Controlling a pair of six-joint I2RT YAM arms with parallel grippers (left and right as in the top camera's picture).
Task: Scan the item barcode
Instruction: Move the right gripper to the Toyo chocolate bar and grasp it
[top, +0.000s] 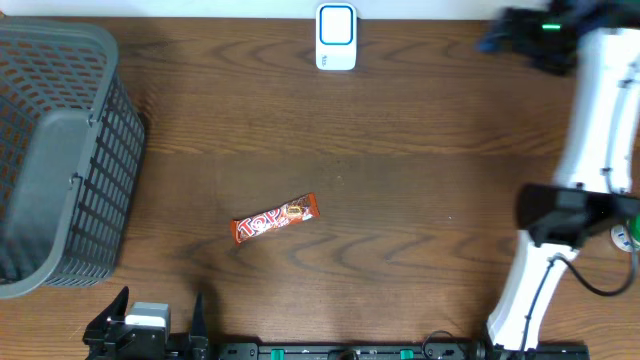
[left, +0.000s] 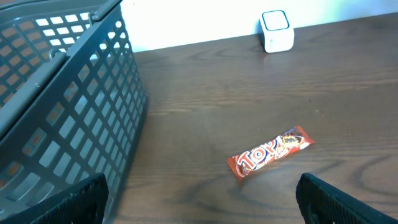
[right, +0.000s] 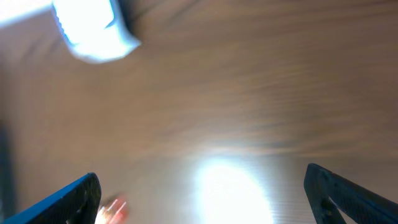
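The item, an orange-red candy bar with white lettering, lies flat near the middle of the wooden table. In the left wrist view, the candy bar is ahead and to the right of my left gripper. That left gripper stands open and empty at the front left edge. A white and blue scanner stands at the table's back edge, also seen as the scanner. My right gripper hovers high at the back right, open and empty. Its view is blurred, with the scanner at upper left and the bar at lower left.
A large grey plastic basket fills the left side of the table, close to my left gripper; its wall fills the left of the wrist view. The white right arm runs along the right edge.
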